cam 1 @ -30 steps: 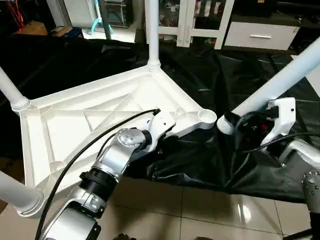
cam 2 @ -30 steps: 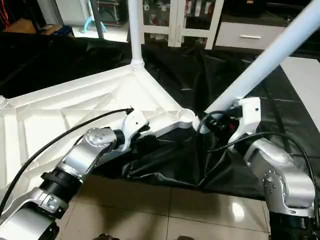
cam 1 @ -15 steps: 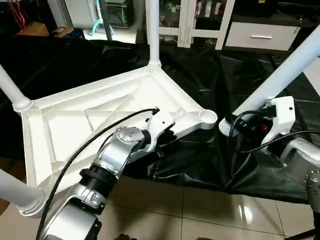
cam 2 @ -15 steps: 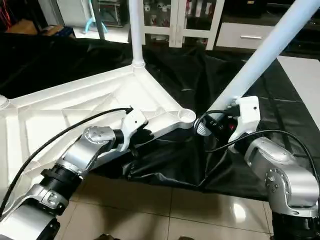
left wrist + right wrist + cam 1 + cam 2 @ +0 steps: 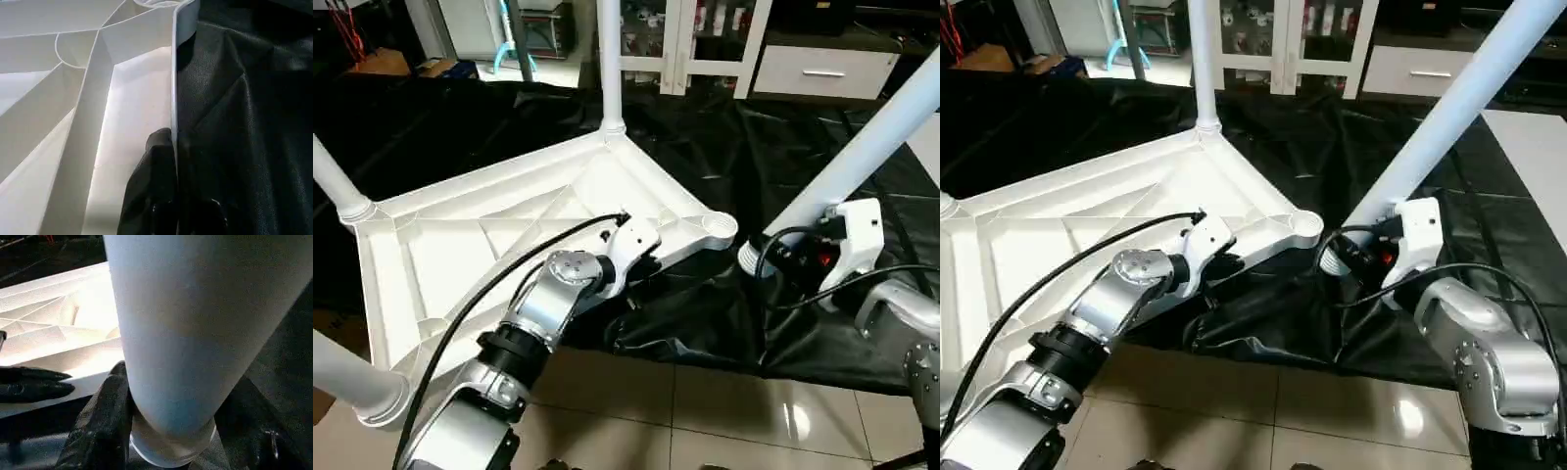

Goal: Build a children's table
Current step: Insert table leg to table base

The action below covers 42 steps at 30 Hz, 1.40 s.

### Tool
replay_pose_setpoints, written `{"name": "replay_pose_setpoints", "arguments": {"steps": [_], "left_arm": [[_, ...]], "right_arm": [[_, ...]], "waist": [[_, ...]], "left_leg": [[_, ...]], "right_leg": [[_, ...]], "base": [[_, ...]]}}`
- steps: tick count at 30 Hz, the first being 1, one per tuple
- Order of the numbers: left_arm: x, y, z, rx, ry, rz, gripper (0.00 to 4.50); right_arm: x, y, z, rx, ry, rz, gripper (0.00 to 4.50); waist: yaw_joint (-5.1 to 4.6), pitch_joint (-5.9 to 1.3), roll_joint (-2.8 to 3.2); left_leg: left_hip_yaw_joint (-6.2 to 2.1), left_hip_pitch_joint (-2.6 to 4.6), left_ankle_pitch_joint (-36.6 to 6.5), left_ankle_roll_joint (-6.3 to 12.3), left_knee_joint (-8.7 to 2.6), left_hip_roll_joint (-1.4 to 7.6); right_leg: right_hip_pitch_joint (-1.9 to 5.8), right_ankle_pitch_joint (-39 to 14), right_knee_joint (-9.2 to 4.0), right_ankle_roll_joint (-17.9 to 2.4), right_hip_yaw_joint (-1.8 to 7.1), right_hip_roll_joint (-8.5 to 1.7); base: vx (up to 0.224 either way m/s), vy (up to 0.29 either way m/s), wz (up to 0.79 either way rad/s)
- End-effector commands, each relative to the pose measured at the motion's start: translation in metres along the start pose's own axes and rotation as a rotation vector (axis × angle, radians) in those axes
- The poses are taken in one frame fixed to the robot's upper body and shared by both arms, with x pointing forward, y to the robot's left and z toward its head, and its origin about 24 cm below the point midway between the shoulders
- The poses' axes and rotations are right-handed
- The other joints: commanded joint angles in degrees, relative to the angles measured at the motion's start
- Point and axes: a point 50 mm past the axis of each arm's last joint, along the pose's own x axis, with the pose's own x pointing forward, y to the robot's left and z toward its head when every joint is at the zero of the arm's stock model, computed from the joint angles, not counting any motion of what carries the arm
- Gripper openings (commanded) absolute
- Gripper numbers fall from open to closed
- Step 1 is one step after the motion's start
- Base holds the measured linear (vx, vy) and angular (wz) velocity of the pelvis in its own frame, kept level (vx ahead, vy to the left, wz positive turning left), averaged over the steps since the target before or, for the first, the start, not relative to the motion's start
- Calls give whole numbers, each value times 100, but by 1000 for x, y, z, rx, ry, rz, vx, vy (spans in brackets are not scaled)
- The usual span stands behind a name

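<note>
No readable text, labels or numbers on anything here.

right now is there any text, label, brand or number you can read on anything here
None can be read.
Table top: plain white ribs, no marking.
Loose leg in the right gripper: plain white.
Left gripper, pinching the top's rim: no label.
Cabinet: items behind the glass are too small and blurred to read.
</note>
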Motion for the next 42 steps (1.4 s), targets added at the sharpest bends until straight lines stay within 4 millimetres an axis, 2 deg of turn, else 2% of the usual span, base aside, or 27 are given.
{"name": "replay_pose_setpoints", "arguments": {"steps": [1,4,5,7,10,15,16,18,19,21,22,23,24,25,27,28,29,30,31,32,33,34,35,37,38,40,42], "left_arm": [[-4,4,-8,-29,11,27,14],[-4,5,-4,-35,0,23,14],[-5,4,-3,-33,-4,18,14],[-5,4,-2,-33,-6,10,14],[-5,4,-1,-26,-9,4,14],[-6,6,0,-31,-7,4,14],[-6,6,0,-32,-6,6,14],[-6,7,0,-35,-8,4,14],[-6,7,0,-35,-8,4,14],[-6,7,0,-32,-7,7,14],[-6,7,0,-31,-6,6,14],[-6,7,0,-30,-4,4,14],[-6,7,0,-29,-1,3,14],[-6,8,0,-28,1,1,14],[-7,8,0,-27,-1,1,14],[-7,9,0,-25,1,2,14],[-7,9,0,-25,2,1,14],[-7,9,0,-24,2,1,14],[-7,10,0,-24,0,1,14],[-7,10,0,-24,-1,1,14],[-8,10,0,-25,-2,1,14],[-8,10,1,-30,-11,0,14],[-8,10,1,-29,-20,-7,14],[-8,10,3,-18,-41,-17,14],[-8,10,3,-14,-46,-19,14],[-12,5,6,-15,-116,-103,6],[-16,1,8,8,-154,-179,6]], "right_arm": [[1,6,4,-42,-21,27,191],[1,6,4,-62,-12,36,191],[1,5,5,-66,-13,26,191],[0,4,5,-66,-15,21,191],[0,1,7,-74,-22,2,191],[1,2,7,-82,-19,15,191],[1,3,6,-86,-15,21,191],[1,3,6,-87,-14,24,191],[1,3,5,-89,-14,24,191],[1,4,5,-93,-13,25,191],[1,4,5,-94,-14,25,191],[1,3,6,-71,-24,14,191],[2,1,6,-41,-31,-2,191],[1,-1,6,-20,-36,-16,191],[1,-2,6,-41,-33,-13,191],[1,-2,6,-46,-34,-17,191],[1,-2,6,-46,-34,-18,191],[1,-2,6,-46,-34,-19,191],[1,-2,6,-47,-35,-20,191],[1,-2,6,-47,-35,-20,191],[1,-2,6,-47,-35,-20,191],[1,-2,6,-49,-35,-21,191],[1,-2,6,-50,-35,-19,191],[1,-1,6,-52,-36,-16,191],[1,-1,6,-53,-37,-15,191],[1,1,7,-72,-39,11,191],[0,2,8,-86,-45,35,191]], "waist": [[13,-368,-162],[-12,-343,-141],[5,-292,-203],[-40,-325,-104],[-180,-339,-26],[-317,-394,32],[-395,-455,65],[-464,-468,85],[-658,-496,128],[-808,-533,62],[-795,-473,-40],[-622,-383,-359],[-383,-267,-358],[-232,-386,-496],[-152,-346,-414],[-63,-447,-116],[-103,-461,13],[-192,-496,213],[-521,-614,241],[-488,-585,191],[-500,-553,115],[-349,-471,-113],[-201,-453,-184],[-178,-442,-143],[-191,-414,-49],[-273,-380,37],[-307,-374,1]], "left_leg": [[-56,73,-837,340,-401,157],[-43,198,-1707,252,-464,158],[-143,-5,-1823,503,-523,77],[-196,23,-1973,790,-492,30],[-337,-92,-1523,1146,-503,24],[-463,-83,-576,1805,-420,-61],[-590,37,346,2363,-344,-127],[-798,320,762,2874,-353,-81],[-1373,995,1331,3805,-311,159],[-1814,1201,1878,4248,-383,436],[-1940,1060,2116,4066,-384,283],[-1498,195,920,2705,-198,-517],[-992,12,58,2174,190,-749],[-630,-484,-412,1398,710,-742],[-569,-488,74,972,575,-699],[-576,-448,1185,908,59,-442],[-633,-301,1492,1081,-74,-259],[-808,-22,2017,1415,-92,55],[-1757,953,5823,3175,181,950],[-1735,895,6914,2896,213,813],[-1649,735,7088,2547,146,598],[-1246,126,5113,1831,44,-171],[-904,-155,2266,1388,42,-426],[-738,-148,210,888,-166,-262],[-682,-74,-298,748,-280,-148],[-613,26,-1169,641,-406,1],[-561,9,-1717,500,-472,36]], "right_leg": [[277,-814,-516,-1191,180,-235],[329,-1978,-617,-1049,144,-219],[481,-2366,-654,-936,6,-292],[568,-3239,-805,-724,-147,-388],[810,-2645,-874,-877,-376,-360],[1027,-1527,-833,-1086,-570,-259],[1060,-884,-729,-1003,-656,-113],[899,-631,-556,-982,-660,30],[273,-888,-77,-638,-540,152],[-66,-1164,272,-131,-238,14],[-169,-976,289,213,112,-131],[615,-381,-370,683,551,-392],[820,-538,-688,599,751,-478],[1398,773,-558,447,906,-530],[1326,2221,-401,264,756,-368],[1252,4329,-18,-9,387,-115],[1104,4435,63,-7,214,-82],[856,3906,205,21,32,-87],[-210,840,471,181,381,-370],[-226,865,358,291,492,-421],[-143,1130,229,487,558,-415],[253,1802,-239,618,558,-338],[453,1610,-380,417,425,-466],[579,1037,-375,-265,310,-483],[503,588,-375,-847,212,-358],[412,-73,-374,-1437,129,-254],[404,-372,-402,-1510,117,-258]], "base": [[0,0,0],[0,0,0],[0,0,0],[14,1,15],[54,8,34],[103,15,35],[166,21,35],[167,12,35],[147,-34,36],[124,-73,31],[36,-157,11],[36,-157,11],[65,-117,25],[119,-69,22],[117,-60,11],[0,0,0],[0,0,0],[0,0,0],[0,0,0],[0,0,0],[-120,131,-20],[-162,148,-21],[-162,148,-21],[-91,46,-4],[-82,29,-2],[-77,44,3],[-71,50,1]]}}
